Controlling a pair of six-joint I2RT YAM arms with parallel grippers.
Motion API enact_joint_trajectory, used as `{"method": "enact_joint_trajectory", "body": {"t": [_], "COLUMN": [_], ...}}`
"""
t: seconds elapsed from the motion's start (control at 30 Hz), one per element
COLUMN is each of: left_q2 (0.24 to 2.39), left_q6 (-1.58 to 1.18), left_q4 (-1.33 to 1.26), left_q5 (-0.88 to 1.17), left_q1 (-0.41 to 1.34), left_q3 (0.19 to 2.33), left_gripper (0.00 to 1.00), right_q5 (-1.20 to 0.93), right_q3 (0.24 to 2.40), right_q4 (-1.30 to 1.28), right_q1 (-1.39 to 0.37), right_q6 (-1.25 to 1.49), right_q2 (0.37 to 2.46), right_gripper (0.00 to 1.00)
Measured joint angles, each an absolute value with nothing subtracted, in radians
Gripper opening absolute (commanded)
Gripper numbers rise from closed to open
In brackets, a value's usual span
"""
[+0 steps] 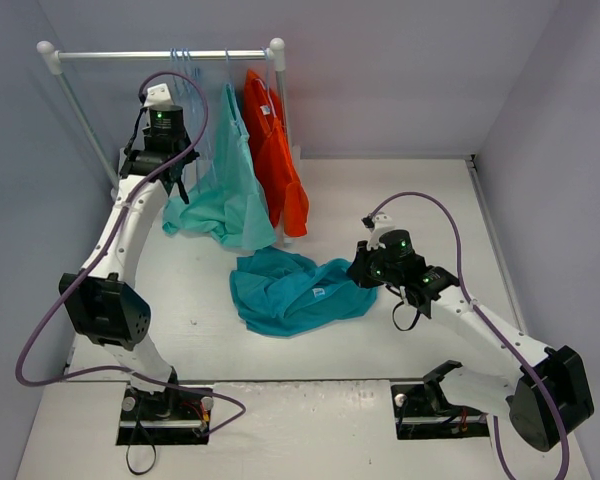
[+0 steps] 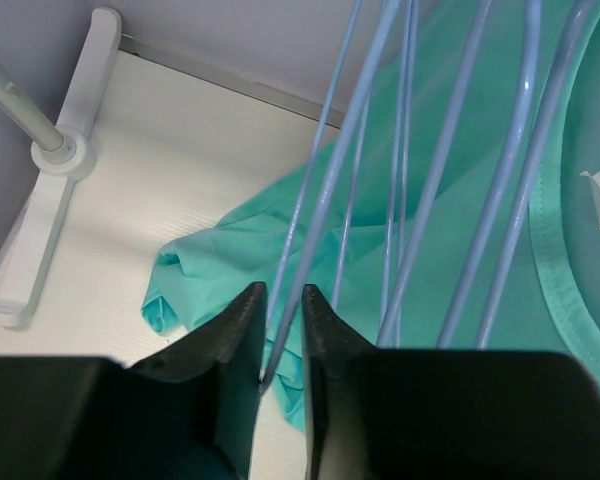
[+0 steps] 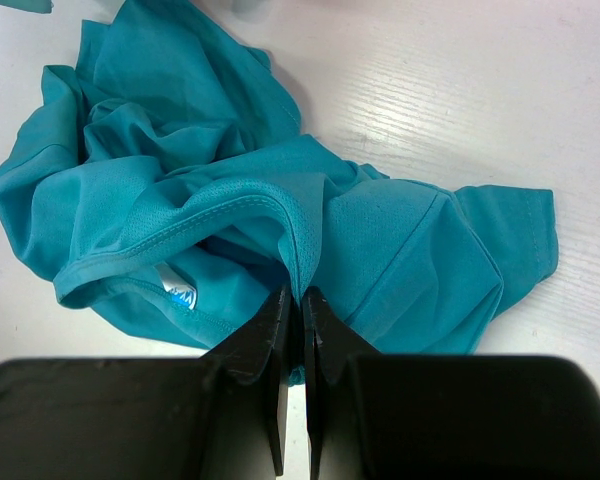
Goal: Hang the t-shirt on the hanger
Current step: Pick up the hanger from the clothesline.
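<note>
Left gripper (image 2: 282, 300), up at the rail (image 1: 160, 55), has its jaws drawn nearly together with one thin wire of a pale-blue hanger (image 2: 330, 190) between them, in front of the mint garment (image 2: 230, 250). Mid-table lies the t-shirt (image 1: 285, 290), deep teal and crumpled in a heap, its white label (image 3: 178, 287) showing inside the neck. Right gripper (image 3: 293, 300) is pinched tight on a fold at the neckline. Cloth this soft and light will likely sag and bunch, so the collar seam looks the surest hold; the thin, stiff hanger may twist.

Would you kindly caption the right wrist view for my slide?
Right tool pinches the collar of the crumpled teal t-shirt on the white table.
</note>
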State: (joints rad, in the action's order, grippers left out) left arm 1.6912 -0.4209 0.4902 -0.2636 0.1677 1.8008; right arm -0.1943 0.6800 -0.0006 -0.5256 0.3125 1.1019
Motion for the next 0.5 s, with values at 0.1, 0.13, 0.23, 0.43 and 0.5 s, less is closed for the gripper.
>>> {"method": "enact_joint_trajectory", "body": {"t": [0.1, 0.13, 0.23, 0.43, 0.5], "left_q2": [1.684, 1.683, 1.683, 1.682, 1.682], "left_q6": [-0.409, -0.404, -0.391, -0.370, -0.366], "left_q4": [0.489, 0.487, 0.488, 0.489, 0.489], "left_q5": [-0.263, -0.262, -0.262, -0.259, -0.259], "left_q1": [0.168, 0.168, 0.168, 0.168, 0.168], "left_q3": [1.789, 1.786, 1.773, 1.752, 1.751], "left_gripper": [0.11, 0.11, 0.11, 0.10, 0.09], "right_q5": [-0.199, -0.199, -0.200, -0.200, -0.200], "right_q3": [0.680, 0.680, 0.680, 0.680, 0.680], "right_q4": [-0.001, -0.001, -0.001, -0.001, -0.001], "right_q1": [-0.525, -0.525, -0.525, -0.525, -0.526], "right_q6": [0.313, 0.313, 0.313, 0.313, 0.314], "right_q2": [1.101, 1.101, 1.101, 1.101, 1.101], "right_gripper": [0.00, 0.00, 0.00, 0.00, 0.00]}}
